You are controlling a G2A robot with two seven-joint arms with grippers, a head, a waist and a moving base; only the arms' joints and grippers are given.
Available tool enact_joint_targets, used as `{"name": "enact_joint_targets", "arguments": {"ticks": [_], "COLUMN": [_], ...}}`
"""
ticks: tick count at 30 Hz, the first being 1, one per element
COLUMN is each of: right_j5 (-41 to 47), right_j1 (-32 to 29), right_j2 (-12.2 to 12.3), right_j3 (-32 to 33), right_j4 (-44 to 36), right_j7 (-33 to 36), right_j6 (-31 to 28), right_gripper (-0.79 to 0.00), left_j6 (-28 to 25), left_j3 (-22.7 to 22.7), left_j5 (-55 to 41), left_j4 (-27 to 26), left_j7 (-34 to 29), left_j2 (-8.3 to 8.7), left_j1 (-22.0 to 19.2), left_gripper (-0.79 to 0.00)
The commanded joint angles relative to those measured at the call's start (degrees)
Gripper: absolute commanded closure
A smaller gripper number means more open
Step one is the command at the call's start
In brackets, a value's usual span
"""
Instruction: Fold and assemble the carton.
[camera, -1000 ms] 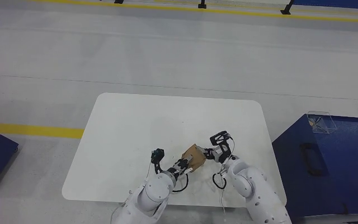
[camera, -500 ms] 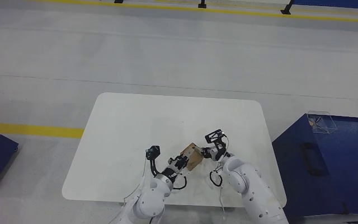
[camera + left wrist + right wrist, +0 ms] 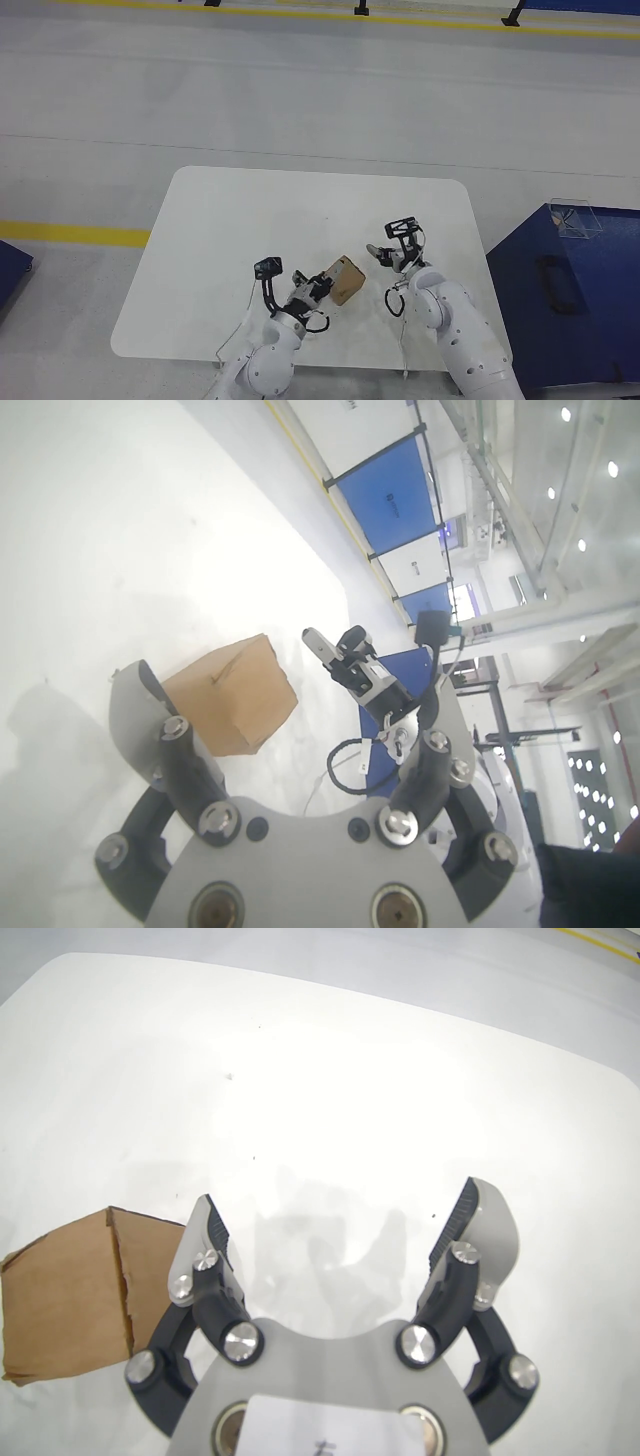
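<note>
Resting near the front edge of the white table, the brown carton sat between the two grippers, folded into a box shape, with a ragged seam running down the face seen in the right wrist view. The left gripper was released and spread wide, with one finger just beside the carton's near face and covering a corner of it in the left wrist view. The right gripper was released too, its fingers wide apart above bare tabletop, near the carton's other side but apart from it. A black cable looped at the right arm's wrist. The tabletop was plain and matte, marked by a few small dark specks. Around it lay a pale grey floor crossed by a yellow line. A blue cabinet stood just off the table's right side, with a clear plastic box on top. Blue and white panels lined the far side of the room under ceiling lights
</note>
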Motion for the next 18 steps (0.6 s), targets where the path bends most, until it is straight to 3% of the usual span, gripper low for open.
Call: {"name": "enact_joint_targets", "arguments": {"ticks": [1,4,10,18], "right_j5": [0.06,0.33,-1.48,-1.09], "right_j1": [0.7,1.86,4.42,5.53], "right_j2": [-0.13,-0.34,-0.86,-1.58], "right_j3": [-0.42,-0.93,-3.5,-6.63], "right_j4": [1.1,2.92,6.89,8.46], "right_j7": [-0.06,0.26,1.4,0.25], "right_j6": [0.03,0.34,0.1,-3.31], "right_gripper": [-0.785,-0.785,-0.785,-0.785], "left_j6": [-3.19,-8.06,-16.59,-16.53], "left_j3": [-0.08,0.48,-0.02,-0.44], "left_j5": [9.59,17.5,23.79,24.51], "left_j4": [-0.02,-0.17,-0.6,-0.98], "left_j7": [-1.37,-3.56,-8.04,-7.1], "left_j2": [0.78,1.62,2.93,3.1], "left_j1": [-0.33,-0.26,0.07,0.5], "left_gripper": [-0.785,-0.785,-0.785,-0.785]}}
